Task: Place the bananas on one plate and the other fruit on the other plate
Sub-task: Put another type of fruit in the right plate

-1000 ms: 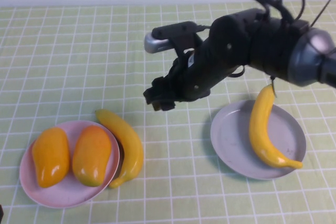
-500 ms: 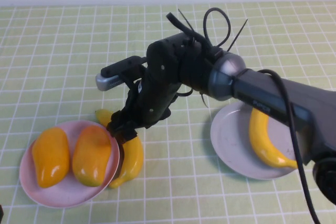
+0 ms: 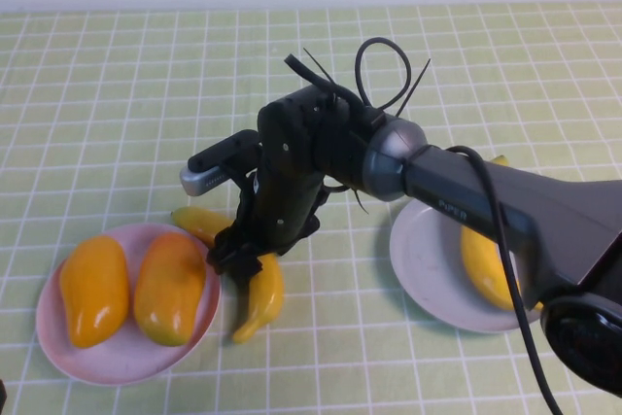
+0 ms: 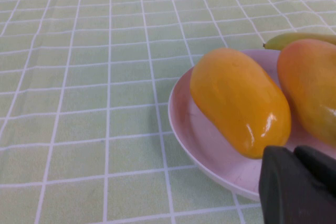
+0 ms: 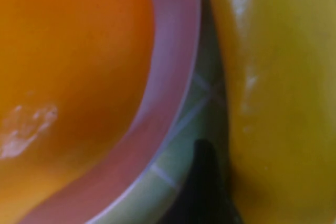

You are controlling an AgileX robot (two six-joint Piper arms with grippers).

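Two orange-yellow mangoes (image 3: 94, 289) (image 3: 170, 284) lie on the pale pink plate (image 3: 58, 357). One banana (image 3: 486, 269) lies on the grey-blue plate (image 3: 428, 259), partly hidden by my right arm. The second banana (image 3: 264, 293) lies just right of the pink plate. My right gripper (image 3: 236, 252) is down on this banana's middle and closing on it. In the right wrist view one dark finger (image 5: 206, 182) presses against the banana (image 5: 283, 103), beside the pink rim (image 5: 168, 103) and a mango (image 5: 68, 77). My left gripper (image 4: 299, 179) is shut and empty at the pink plate's (image 4: 199, 145) near edge.
A green checked cloth (image 3: 117, 94) covers the table. My right arm (image 3: 466, 201) stretches from the right across the grey-blue plate. The pink plate's rim sits right against the second banana.
My right gripper has swung left from mid-table and dropped onto the banana by the pink plate. The banana's near end has shifted to the right.
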